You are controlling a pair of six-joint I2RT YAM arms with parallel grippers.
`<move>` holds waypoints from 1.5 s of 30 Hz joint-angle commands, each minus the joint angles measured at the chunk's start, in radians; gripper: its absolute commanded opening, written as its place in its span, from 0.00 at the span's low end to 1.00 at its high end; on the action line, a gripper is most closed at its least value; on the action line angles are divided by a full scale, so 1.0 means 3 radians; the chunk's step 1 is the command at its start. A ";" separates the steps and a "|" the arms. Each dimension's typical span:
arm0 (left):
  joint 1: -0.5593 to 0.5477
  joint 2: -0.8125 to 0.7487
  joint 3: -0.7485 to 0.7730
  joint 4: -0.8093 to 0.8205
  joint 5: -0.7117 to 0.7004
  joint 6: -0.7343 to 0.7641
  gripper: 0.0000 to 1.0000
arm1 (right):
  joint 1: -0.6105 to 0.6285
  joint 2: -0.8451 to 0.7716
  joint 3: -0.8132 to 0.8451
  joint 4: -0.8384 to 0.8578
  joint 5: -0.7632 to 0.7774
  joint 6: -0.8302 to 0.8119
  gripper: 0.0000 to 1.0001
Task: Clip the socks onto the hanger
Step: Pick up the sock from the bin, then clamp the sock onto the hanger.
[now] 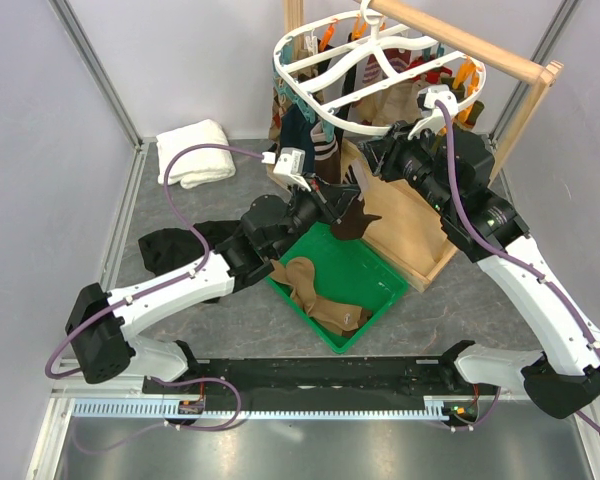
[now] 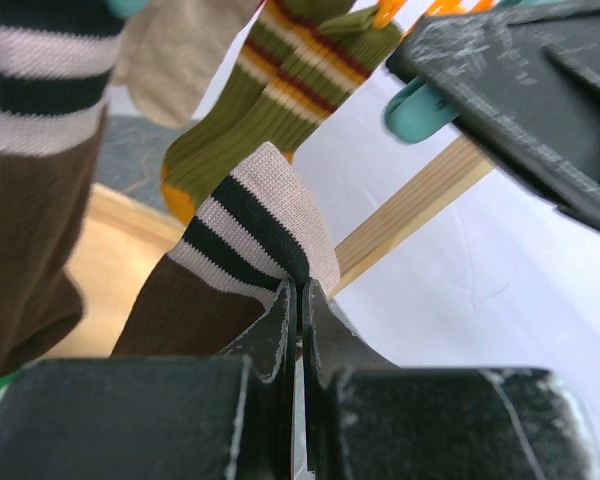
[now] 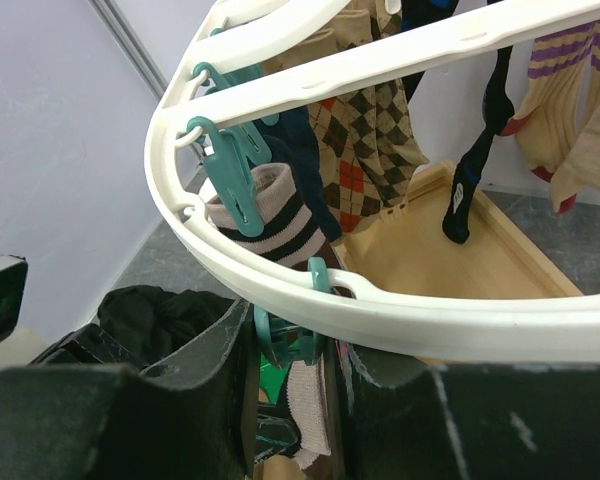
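Observation:
The white oval hanger (image 1: pixel 320 62) hangs from the wooden rail, with several socks clipped to it. My left gripper (image 1: pixel 332 200) is shut on the striped cuff of a dark brown sock (image 1: pixel 352 222) and holds it up under the hanger's near rim. In the left wrist view the jaws (image 2: pixel 300 292) pinch that cuff (image 2: pixel 248 235). My right gripper (image 1: pixel 375 160) is at the same rim. In the right wrist view its jaws (image 3: pixel 295 345) squeeze a teal clip (image 3: pixel 288 340) below the frame (image 3: pixel 400 318), and the sock's pale cuff (image 3: pixel 310 400) hangs at the clip.
A green tray (image 1: pixel 372 270) below holds tan socks (image 1: pixel 320 298). A wooden tray base (image 1: pixel 412 238) stands to its right, under the wooden rail (image 1: pixel 470 45). A black cloth heap (image 1: pixel 170 248) and a white towel (image 1: pixel 195 152) lie to the left.

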 commanded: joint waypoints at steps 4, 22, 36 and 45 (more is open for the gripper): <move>0.0062 0.0004 0.0086 0.0625 0.0104 0.0005 0.02 | 0.0015 0.0000 -0.0101 -0.0041 -0.0137 0.0080 0.00; 0.0144 0.0071 0.0137 0.0809 0.0237 -0.0036 0.02 | 0.0015 0.0020 -0.0137 0.0030 -0.0270 0.0188 0.00; 0.0149 -0.0022 0.0004 0.0993 0.0319 -0.0056 0.02 | 0.0015 -0.0021 -0.0172 0.0030 -0.0086 0.0218 0.00; 0.0149 -0.0011 -0.0011 0.1034 0.0344 -0.0041 0.02 | 0.0015 -0.0016 -0.0167 0.0046 -0.0188 0.0336 0.00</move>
